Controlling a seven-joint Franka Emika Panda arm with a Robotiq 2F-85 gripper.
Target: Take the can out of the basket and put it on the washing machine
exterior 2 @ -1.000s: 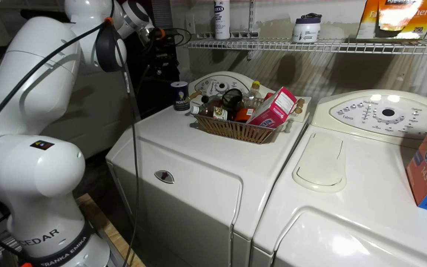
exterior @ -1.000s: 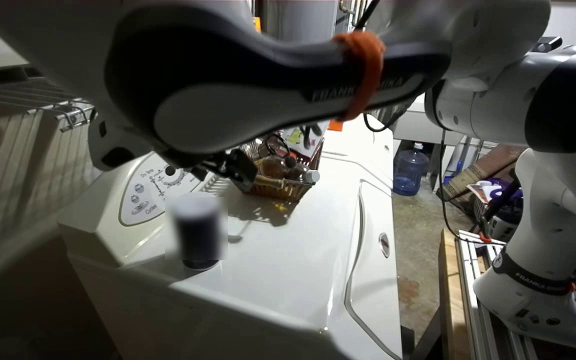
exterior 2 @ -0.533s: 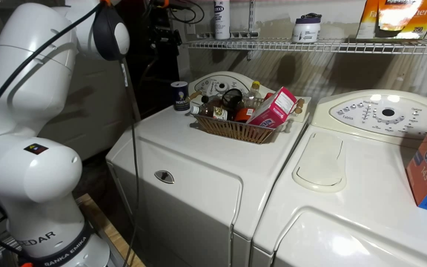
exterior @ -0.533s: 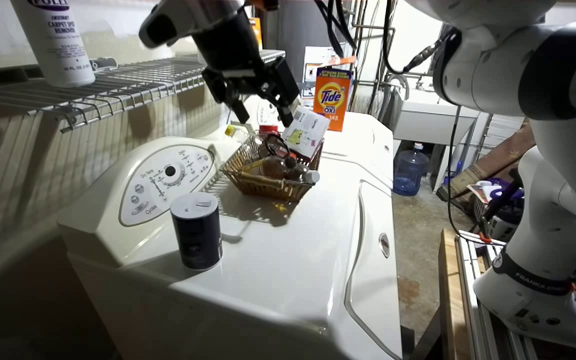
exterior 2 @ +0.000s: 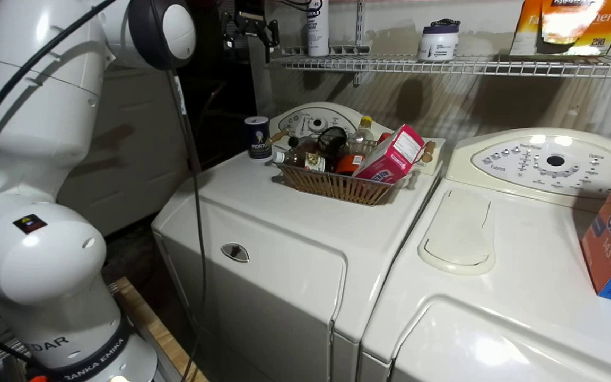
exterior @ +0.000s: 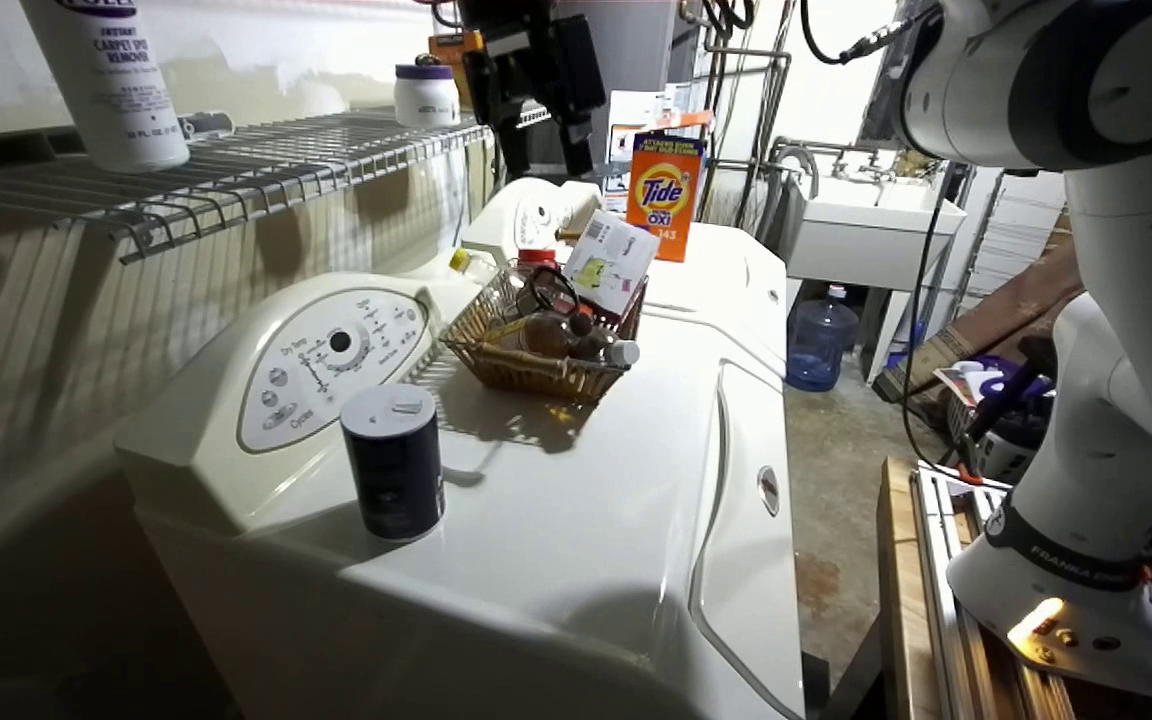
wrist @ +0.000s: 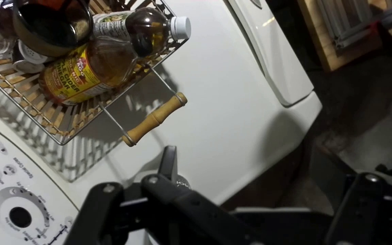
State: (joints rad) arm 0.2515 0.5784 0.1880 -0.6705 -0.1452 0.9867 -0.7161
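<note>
1. Reference: the basket [exterior: 536,382] stood on the washing machine [exterior: 596,520]; all positions below were taken from it.
2. Gripper, position: the gripper [exterior: 548,166] hung higher than the basket and clear of it.
3. Gripper, spread: the fingers [wrist: 169,165] stood wide apart in the wrist view, and a clear gap showed between the tips in both exterior views.
4. Gripper, load: the gripper held nothing and touched neither the basket nor the can [exterior: 394,472].
5. Can, location: the can stood on the washing machine, outside the basket, near the bamboo handle [wrist: 155,119] at one end of it. A bare strip of the washing machine separated can from basket.
6. Can, appearance: it stood upright. The body was dark navy, nearly black, with straight sides; the lid [exterior: 376,412] was pale grey. In an exterior view the label [exterior 2: 259,139] carried pale lettering and a small figure.
7. Can, wrist view: the gripper hid most of it.
8. Basket contents: a pink box [exterior 2: 390,158] leaned at the end away from the can; a vinegar bottle [wrist: 71,80] lay at the end near it.
</note>
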